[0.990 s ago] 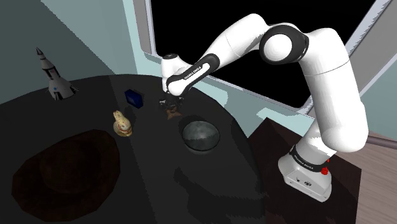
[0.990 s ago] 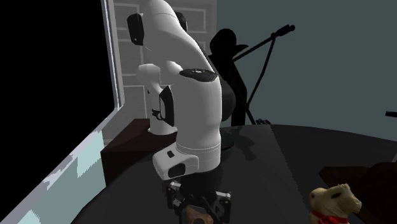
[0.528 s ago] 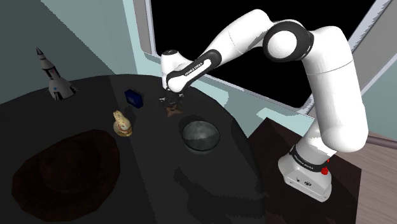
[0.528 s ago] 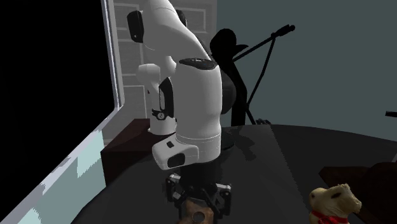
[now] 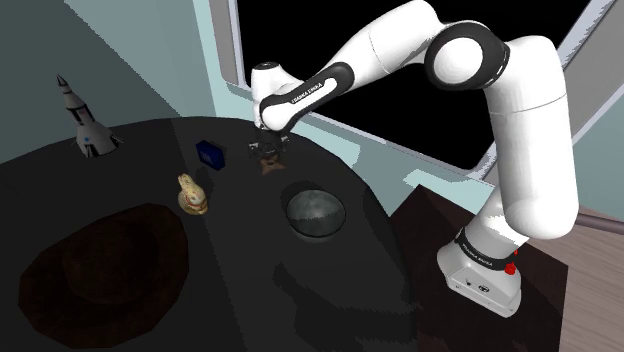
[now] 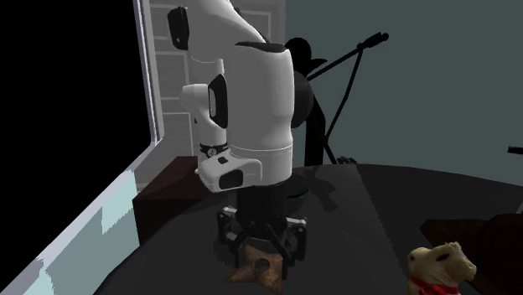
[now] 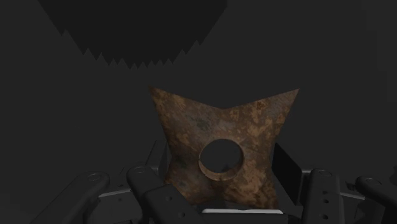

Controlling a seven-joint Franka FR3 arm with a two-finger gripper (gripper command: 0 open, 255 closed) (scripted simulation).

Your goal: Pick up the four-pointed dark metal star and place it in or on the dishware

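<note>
**Gripper clamped on a rusty four-pointed star near the far edge of a round dark table.**

Shoulder view, left to right: a grey toy rocket [image 5: 85,128] stands upright by the far left edge of the table [image 5: 250,290]. A dark brown hat [image 5: 105,265] lies at the near left edge. A tan figurine [image 5: 192,196] and a blue box [image 5: 210,153] sit nearer the middle. The gripper [image 5: 267,155] points down close to the far edge, with its jaws closed on the star [image 5: 268,163]. The star [image 6: 258,270] seems to hang just clear of the tabletop, though the dim surface leaves this uncertain. A grey bowl [image 5: 316,213] stands apart from the star, toward the edge nearest the stand [image 5: 485,275]. In the wrist view the black fingers [image 7: 159,198] flank the star [image 7: 191,137], which has a round hole through it.
</note>
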